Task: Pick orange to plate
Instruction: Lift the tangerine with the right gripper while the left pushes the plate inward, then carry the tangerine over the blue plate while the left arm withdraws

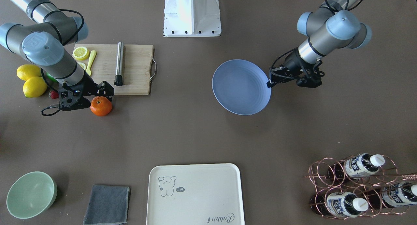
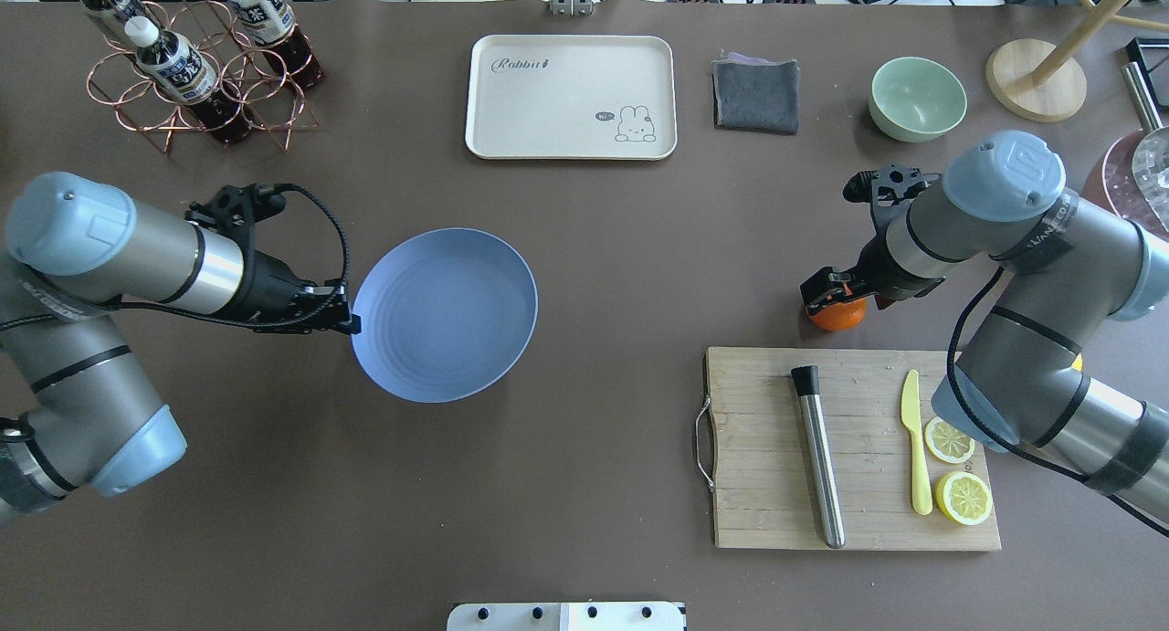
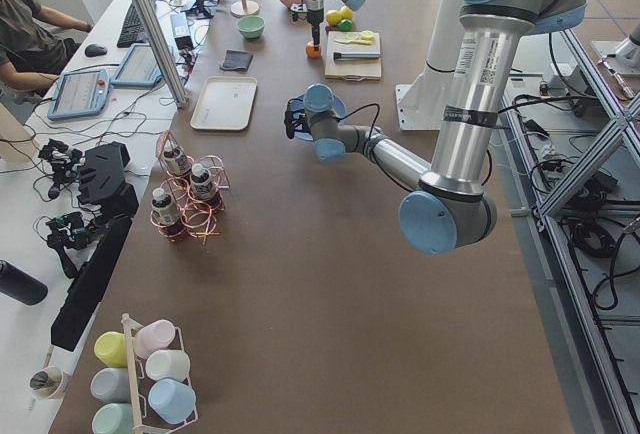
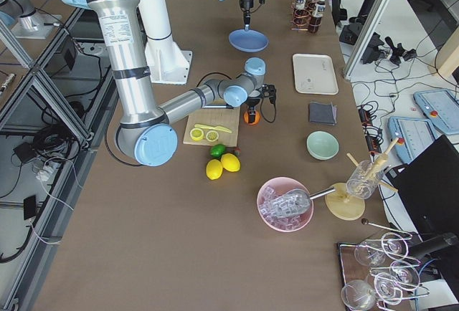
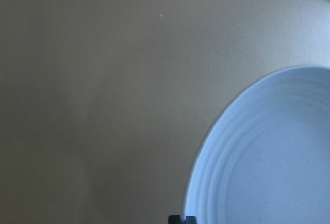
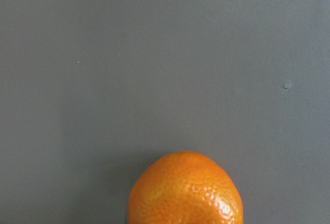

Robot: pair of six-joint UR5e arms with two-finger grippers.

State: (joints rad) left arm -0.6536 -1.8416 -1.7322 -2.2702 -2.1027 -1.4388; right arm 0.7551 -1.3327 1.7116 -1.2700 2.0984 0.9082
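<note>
The orange [image 1: 101, 106] sits on the brown table just in front of the cutting board [image 1: 133, 68], also visible as the orange [image 2: 838, 316] and low in the right wrist view as the orange [image 6: 185, 190]. My right gripper [image 1: 103, 93] hangs right over its top, fingers open and pointing down. The periwinkle-blue plate [image 1: 241, 87] is held up above mid-table with nothing on it, seen again as the plate [image 2: 445, 314]. My left gripper [image 1: 269, 83] is shut on the plate's rim on the robot's left side; one fingertip [image 5: 181, 219] shows at that rim.
On the cutting board lie a steel rod [image 1: 119, 63], a yellow knife [image 1: 90, 62] and lemon slices. Two whole lemons [image 1: 31, 79] lie behind my right arm. A green bowl [image 1: 31, 194], grey cloth [image 1: 107, 203], cream tray [image 1: 195, 194] and bottle rack [image 1: 358, 186] line the far edge.
</note>
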